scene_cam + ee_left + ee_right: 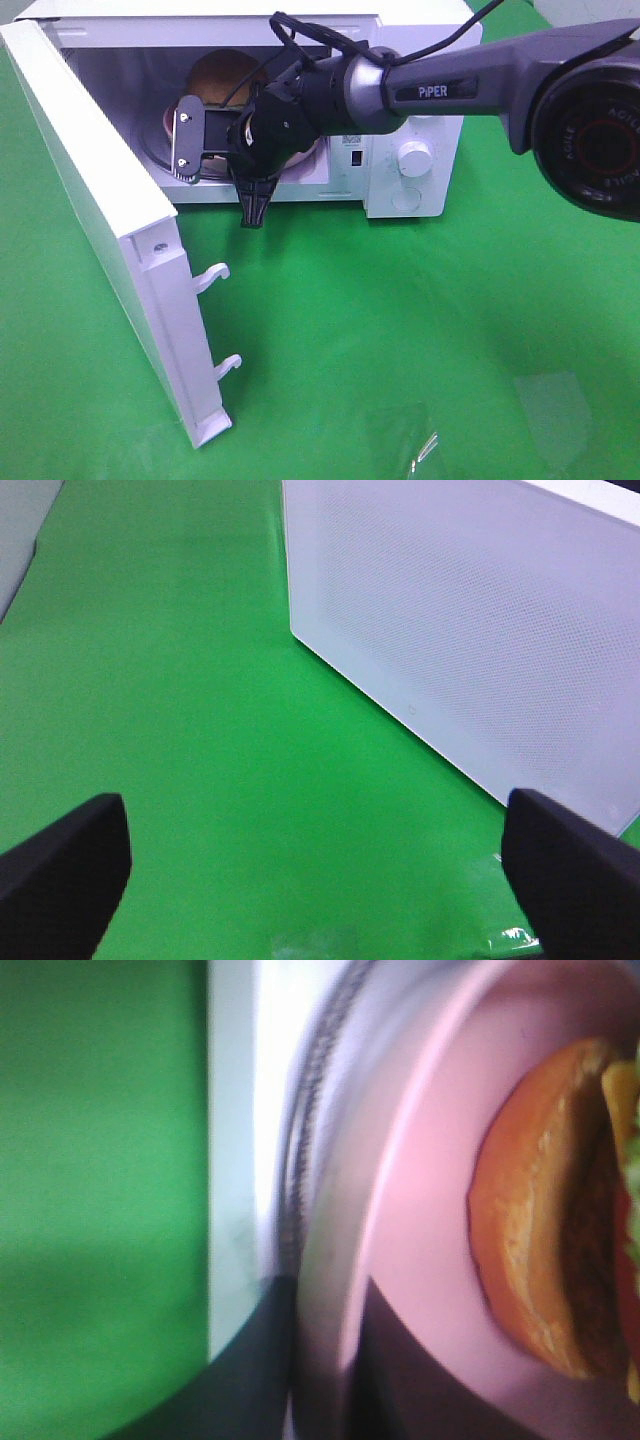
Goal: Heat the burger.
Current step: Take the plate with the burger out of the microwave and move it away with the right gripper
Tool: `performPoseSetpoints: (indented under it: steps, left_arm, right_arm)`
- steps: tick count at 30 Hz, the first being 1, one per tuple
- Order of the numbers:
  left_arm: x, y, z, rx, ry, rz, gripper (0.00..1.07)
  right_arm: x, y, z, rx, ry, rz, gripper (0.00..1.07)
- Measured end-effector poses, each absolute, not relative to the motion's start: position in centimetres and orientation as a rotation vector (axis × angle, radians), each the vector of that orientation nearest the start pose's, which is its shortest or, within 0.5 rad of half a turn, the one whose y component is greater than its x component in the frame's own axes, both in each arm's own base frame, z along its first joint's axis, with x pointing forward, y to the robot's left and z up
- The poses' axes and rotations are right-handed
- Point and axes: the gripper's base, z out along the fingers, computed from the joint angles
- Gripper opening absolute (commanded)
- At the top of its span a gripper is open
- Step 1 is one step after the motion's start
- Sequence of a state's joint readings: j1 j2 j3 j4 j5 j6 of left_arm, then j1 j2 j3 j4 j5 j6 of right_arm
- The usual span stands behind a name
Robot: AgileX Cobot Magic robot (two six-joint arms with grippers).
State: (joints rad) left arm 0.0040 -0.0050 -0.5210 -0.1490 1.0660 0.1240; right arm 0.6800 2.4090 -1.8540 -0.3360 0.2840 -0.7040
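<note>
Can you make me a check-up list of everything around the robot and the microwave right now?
Surface: green cloth covers the table.
Job's things: burger lies on a pink plate inside the white microwave; the microwave door stands wide open.
Clutter: a scrap of clear film near the front edge.
Grippers: right gripper is at the microwave opening, fingers either side of the plate's rim, narrowly apart; whether it grips cannot be told. Left gripper is open over bare cloth beside the door, holding nothing.
Cables: a black cable loops over the right arm.
Surroundings: nothing seen.
</note>
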Motion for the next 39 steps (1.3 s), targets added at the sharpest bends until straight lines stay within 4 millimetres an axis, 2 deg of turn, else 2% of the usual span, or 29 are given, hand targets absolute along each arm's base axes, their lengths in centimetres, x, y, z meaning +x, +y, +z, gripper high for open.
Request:
performPoseSetpoints:
  steps: [3,8,21,32,39]
  left_arm:
    - [-0.9,-1.2,28.3,0.13,2.012,-0.096,0.93]
    - [-0.9,-1.2,28.3,0.13,2.012,-0.096,0.93]
    - [-0.9,-1.2,28.3,0.13,2.012,-0.096,0.93]
    - [-0.9,-1.2,28.3,0.13,2.012,-0.096,0.93]
    - [-0.9,-1.2,28.3,0.13,2.012,-0.096,0.93]
  right_arm:
    - [42.4,33.0,14.0,-1.676,1.558,-0.271,0.0]
    - [42.3,32.9,14.6,-1.675,1.574,-0.27,0.0]
    - [40.8,32.7,16.7,-1.779,1.544,-0.313,0.0]
    - [37.2,30.3,16.5,-1.908,1.344,-0.357,0.0]
    - [35.3,29.1,16.8,-1.911,1.244,-0.356,0.0]
